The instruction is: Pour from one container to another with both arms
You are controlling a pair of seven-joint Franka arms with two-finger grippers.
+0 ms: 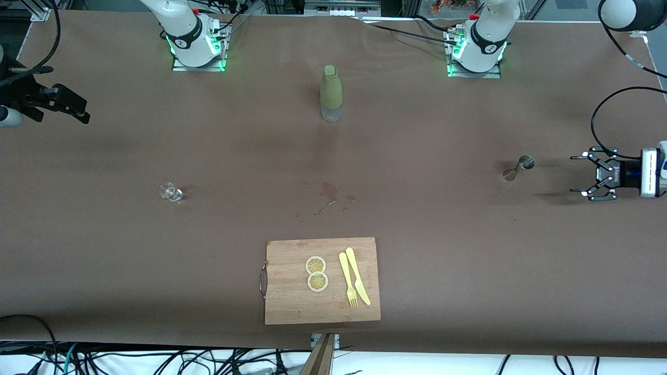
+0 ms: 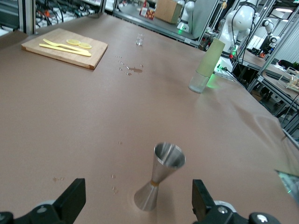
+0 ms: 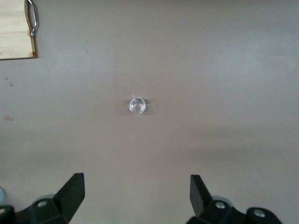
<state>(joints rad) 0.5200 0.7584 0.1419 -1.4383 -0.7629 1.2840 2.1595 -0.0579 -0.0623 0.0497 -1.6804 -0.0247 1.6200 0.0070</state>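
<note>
The left gripper [image 1: 579,177] hangs low at the left arm's end of the table, turned sideways with its fingers [image 2: 70,198] spread wide and nothing between them. It points at the steel jigger [image 1: 518,167], which stands upright on the brown table [image 1: 469,260] just beside the fingertips without touching them; no object lies between the two.

The right gripper [image 1: 78,109] is raised over the right arm's end of the table, pointing downward, jaws wide and empty. The glass cup [image 1: 170,192] stands on the cloth near that end, nearer to the front camera than the gripper's spot, with bare cloth all around it.

Between the two containers, in the middle of the table, lies a small wet spill [image 1: 329,192] with scattered drops. Farther from the front camera than the spill stands the olive-green bottle [image 1: 331,92], upright between the two arm bases. Nearer to the camera than the spill lies a wooden cutting board [image 1: 292,302] carrying two lemon slices [image 1: 316,273] and a yellow knife and fork [image 1: 354,282].
</note>
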